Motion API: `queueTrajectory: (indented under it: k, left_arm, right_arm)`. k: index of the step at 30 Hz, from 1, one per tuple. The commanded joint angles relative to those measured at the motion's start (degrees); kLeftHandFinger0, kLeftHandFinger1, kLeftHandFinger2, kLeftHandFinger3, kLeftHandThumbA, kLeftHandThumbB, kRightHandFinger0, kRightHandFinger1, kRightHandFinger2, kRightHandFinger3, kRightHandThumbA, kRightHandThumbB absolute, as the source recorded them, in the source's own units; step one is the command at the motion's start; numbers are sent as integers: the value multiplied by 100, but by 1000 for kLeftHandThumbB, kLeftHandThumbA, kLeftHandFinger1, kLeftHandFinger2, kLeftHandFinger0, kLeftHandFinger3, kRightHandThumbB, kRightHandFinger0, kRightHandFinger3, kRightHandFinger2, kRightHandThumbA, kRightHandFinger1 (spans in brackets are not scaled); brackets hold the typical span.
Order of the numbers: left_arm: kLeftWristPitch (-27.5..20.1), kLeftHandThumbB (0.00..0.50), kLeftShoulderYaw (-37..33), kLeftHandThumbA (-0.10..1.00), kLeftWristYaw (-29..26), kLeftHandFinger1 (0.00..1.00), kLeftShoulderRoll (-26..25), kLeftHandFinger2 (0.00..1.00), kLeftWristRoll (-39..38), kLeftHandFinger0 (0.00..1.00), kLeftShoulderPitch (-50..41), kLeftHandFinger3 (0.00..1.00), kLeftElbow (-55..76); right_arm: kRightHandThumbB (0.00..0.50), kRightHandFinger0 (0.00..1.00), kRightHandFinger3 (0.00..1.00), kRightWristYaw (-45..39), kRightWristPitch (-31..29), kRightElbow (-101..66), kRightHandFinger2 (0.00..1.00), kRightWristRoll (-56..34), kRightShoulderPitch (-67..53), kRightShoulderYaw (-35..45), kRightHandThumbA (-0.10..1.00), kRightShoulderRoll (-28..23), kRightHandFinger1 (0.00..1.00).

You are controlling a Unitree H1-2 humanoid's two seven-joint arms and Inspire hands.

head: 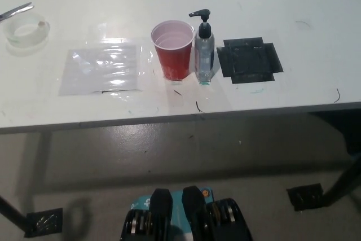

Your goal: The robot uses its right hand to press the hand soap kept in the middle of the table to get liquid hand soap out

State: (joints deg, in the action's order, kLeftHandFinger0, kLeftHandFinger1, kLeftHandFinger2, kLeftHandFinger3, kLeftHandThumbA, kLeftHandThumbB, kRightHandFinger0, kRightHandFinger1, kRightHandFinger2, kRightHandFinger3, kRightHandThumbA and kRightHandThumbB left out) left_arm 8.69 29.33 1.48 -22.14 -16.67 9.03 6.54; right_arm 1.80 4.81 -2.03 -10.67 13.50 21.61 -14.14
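A clear hand soap bottle [204, 49] with a black pump head [201, 15] stands upright in the middle of the white table [293, 4]. Its spout points to picture left, over a red plastic cup [173, 49] that stands touching or nearly touching the bottle's left side. The cup is upright and I cannot tell whether anything is in it. Both of my hands show in the head view.
A black square tape patch [249, 60] lies just right of the bottle. A clear plastic sheet [104, 69] lies left of the cup. A roll of clear tape [26, 29] and scissors [16, 11] sit at the far left. The table's front edge [169, 119] runs across the picture.
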Motion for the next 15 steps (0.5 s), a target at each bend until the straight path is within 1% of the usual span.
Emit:
queueTrajectory:
  k: [1, 2, 3, 5, 6, 7, 8, 9, 11, 12, 14, 15]
  left_arm:
    - [16, 0, 20, -47, -8, 430, -222, 504, -64, 418, 73, 623, 142]
    - [39, 0, 16, -43, -11, 425, -230, 503, -62, 408, 80, 623, 147]
    - [35, 0, 11, -42, -3, 425, -234, 503, -60, 408, 75, 623, 155]
    - [64, 0, 13, -40, -18, 427, -243, 503, -44, 410, 67, 624, 179]
    - [75, 0, 20, -45, -18, 433, -237, 508, -62, 427, 71, 630, 174]
    - [150, 0, 8, -34, -56, 426, -246, 501, -7, 424, 65, 628, 201]
    - [162, 0, 7, -32, -60, 425, -247, 501, 0, 424, 65, 628, 205]
    - [128, 0, 25, -63, -27, 427, -232, 495, -71, 426, 67, 619, 217]
    - [153, 0, 8, -67, -33, 426, -235, 497, -42, 425, 67, 619, 223]
    - [94, 0, 3, -56, -1, 421, -252, 491, -38, 419, 70, 612, 169]
    - [57, 0, -2, -45, 22, 414, -264, 482, -38, 411, 75, 605, 124]
    - [28, 0, 10, -46, 47, 414, -257, 481, -86, 412, 79, 605, 107]
  right_arm:
    - [185, 807, 1000, 40, -14, -409, 941, 6, 139, 4, 1000, -185, 886]
    - [185, 853, 1000, 15, 38, -501, 967, 50, 187, -39, 1000, -242, 913]
    - [195, 854, 1000, 4, 62, -569, 970, 124, 267, -89, 1000, -302, 915]
    - [187, 844, 1000, 26, 157, -654, 970, 283, 454, -196, 1000, -414, 918]
    - [180, 911, 1000, -18, 377, -864, 973, 531, 745, -357, 1000, -638, 961]
    - [178, 933, 1000, -62, 462, -922, 967, 550, 945, -427, 1000, -731, 976]
    - [177, 935, 1000, -49, 485, -933, 966, 545, 963, -451, 1000, -754, 977]
    - [216, 1000, 1000, -250, 696, -1050, 1000, 750, 1328, -711, 1000, -1063, 1000]
    - [227, 1000, 1000, -304, 797, -1094, 1000, 883, 1494, -887, 1000, -1235, 1000]
    - [269, 1000, 1000, -456, 949, -1068, 1000, 1088, 1962, -1206, 1000, -1404, 1000]
    - [309, 1000, 1000, -655, 1025, -1008, 1000, 1181, 2377, -1575, 1000, -1542, 1000]
    - [285, 1000, 1000, -738, 920, -953, 1000, 1278, 2565, -1771, 1000, -1588, 1000]
